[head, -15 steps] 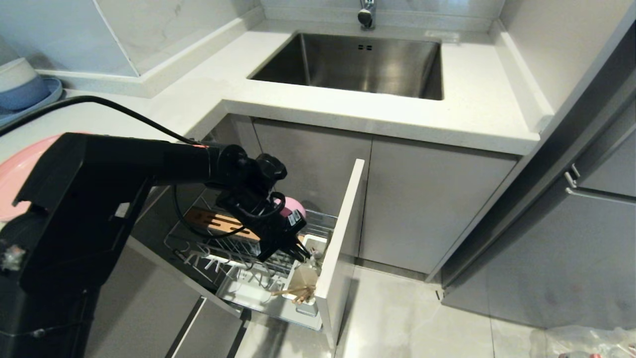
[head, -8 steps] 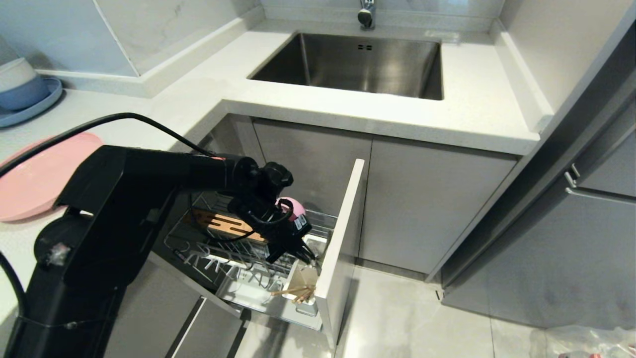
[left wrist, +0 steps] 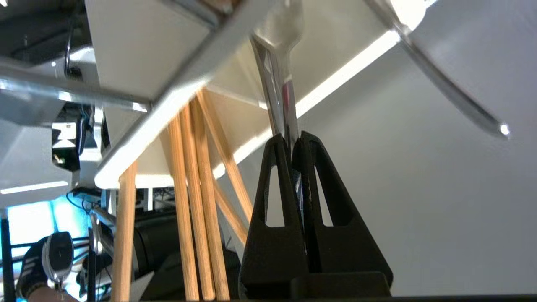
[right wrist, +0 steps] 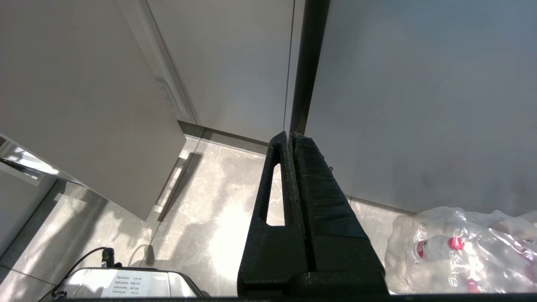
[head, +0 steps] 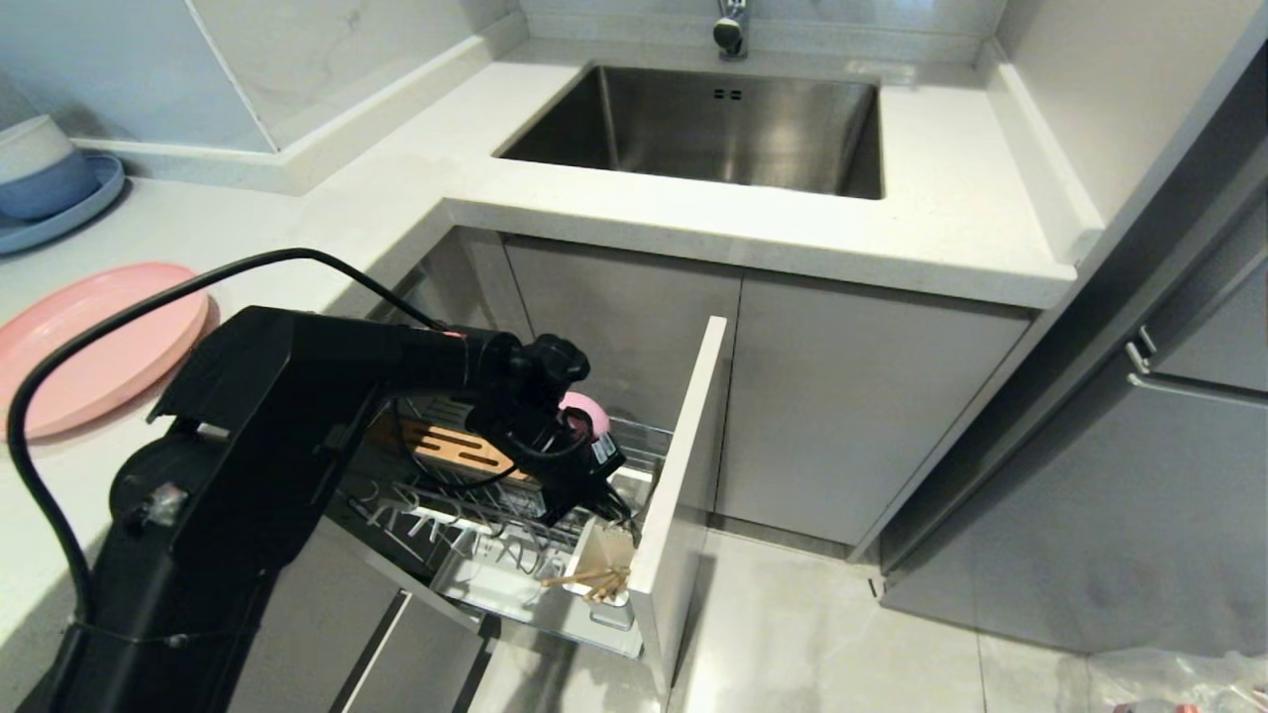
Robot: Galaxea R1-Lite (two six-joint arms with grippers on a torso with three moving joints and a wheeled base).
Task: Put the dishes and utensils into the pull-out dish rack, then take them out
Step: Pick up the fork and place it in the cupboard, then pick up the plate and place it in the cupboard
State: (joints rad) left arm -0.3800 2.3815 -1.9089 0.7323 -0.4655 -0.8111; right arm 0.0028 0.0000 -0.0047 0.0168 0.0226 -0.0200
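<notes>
The pull-out dish rack (head: 466,500) stands drawn out below the counter. My left gripper (head: 619,515) reaches down into it and is shut on the slim metal fork (left wrist: 283,96), which runs from the fingertips into the white utensil cup (head: 606,551). The wooden chopsticks (head: 589,584) (left wrist: 197,188) lean in that same cup, beside the fork. A pink bowl (head: 581,413) sits in the rack, partly hidden behind my wrist. On the counter at the left lies the pink plate (head: 89,342). My right gripper (right wrist: 291,136) hangs shut and empty over the floor.
The drawer's grey front (head: 684,475) stands right beside the cup. A steel sink (head: 713,129) is set in the counter above. A blue plate with bowls (head: 45,188) sits at the far left. Wrapped bottles (right wrist: 461,247) lie on the floor.
My left arm has stretched further over the rack, carrying the shut gripper and fork slightly right and down toward the cup. The arm no longer covers the pink plate. The right arm is still.
</notes>
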